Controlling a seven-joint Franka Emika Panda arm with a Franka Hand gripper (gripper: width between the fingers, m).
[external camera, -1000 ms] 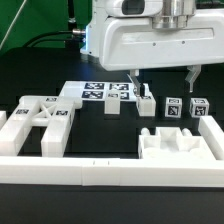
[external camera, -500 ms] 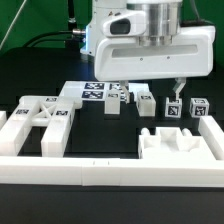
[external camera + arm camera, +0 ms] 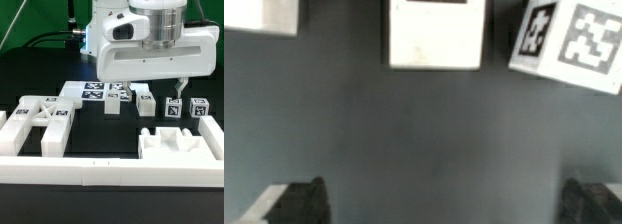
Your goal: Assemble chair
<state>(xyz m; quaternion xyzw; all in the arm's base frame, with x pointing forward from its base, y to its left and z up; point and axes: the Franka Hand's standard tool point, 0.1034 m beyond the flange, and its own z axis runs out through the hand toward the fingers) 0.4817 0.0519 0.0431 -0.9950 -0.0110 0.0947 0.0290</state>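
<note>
The chair lies in loose white tagged parts. A joined frame with two long legs lies at the exterior view's left, and a notched block point(image 3: 175, 150) sits front right. Small tagged posts stand in a row: one point(image 3: 146, 102) below my gripper and two more point(image 3: 173, 108) point(image 3: 198, 108) to its right. My gripper point(image 3: 152, 90) hangs open and empty above the row, its fingers straddling the first post. In the wrist view the gripper point(image 3: 450, 205) shows dark fingertips point(image 3: 304, 200) wide apart over bare table, with a white post point(image 3: 438, 35) and a tagged post point(image 3: 580, 45) ahead.
The marker board point(image 3: 95, 93) lies flat behind the left frame. Long white border rails point(image 3: 110, 177) run along the front and sides. Dark table shows between the posts and the front block.
My gripper has shifted toward the exterior view's left. It stays open. The parts have not moved.
</note>
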